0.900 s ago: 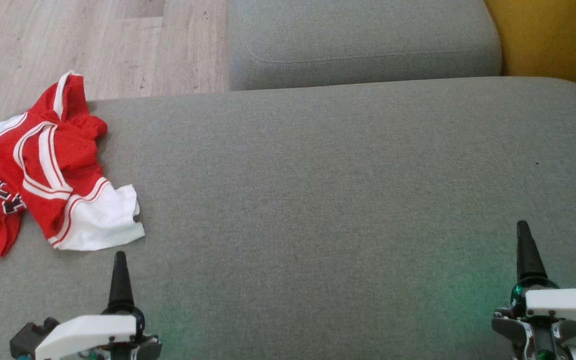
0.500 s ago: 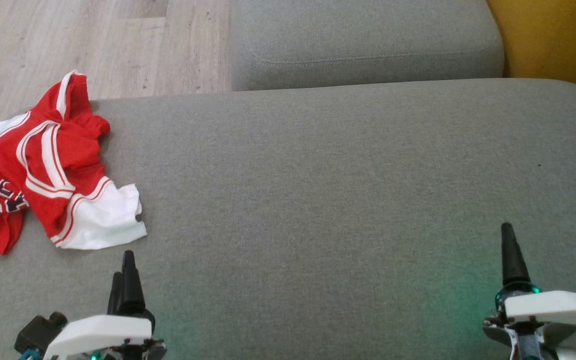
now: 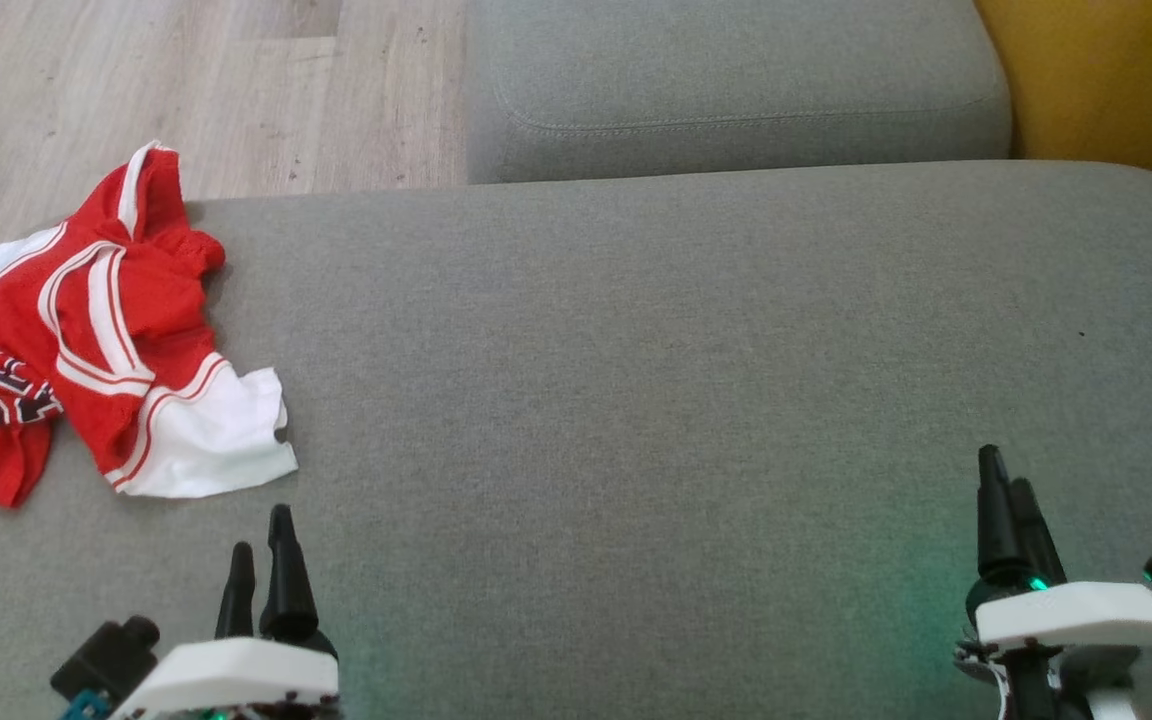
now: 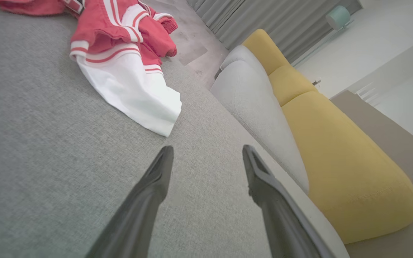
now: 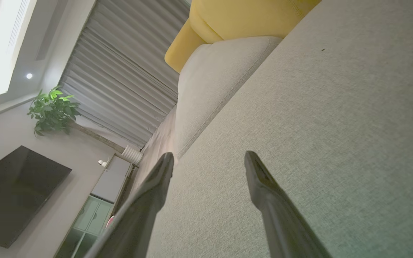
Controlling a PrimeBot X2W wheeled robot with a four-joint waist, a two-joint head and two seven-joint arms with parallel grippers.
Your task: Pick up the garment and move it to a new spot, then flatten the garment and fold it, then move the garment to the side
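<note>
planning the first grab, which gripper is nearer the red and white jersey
Left. The left gripper, open, is just short of the white hem of the red and white jersey. The right gripper, open, is far off across the grey sofa seat.

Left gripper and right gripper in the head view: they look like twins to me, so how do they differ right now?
The left gripper is close to the red and white jersey; the right gripper is far from it, over the bare grey sofa cushion. In the head view the left gripper's two fingers show side by side, while the right gripper's nearly overlap. Both are open and hold nothing.
</note>
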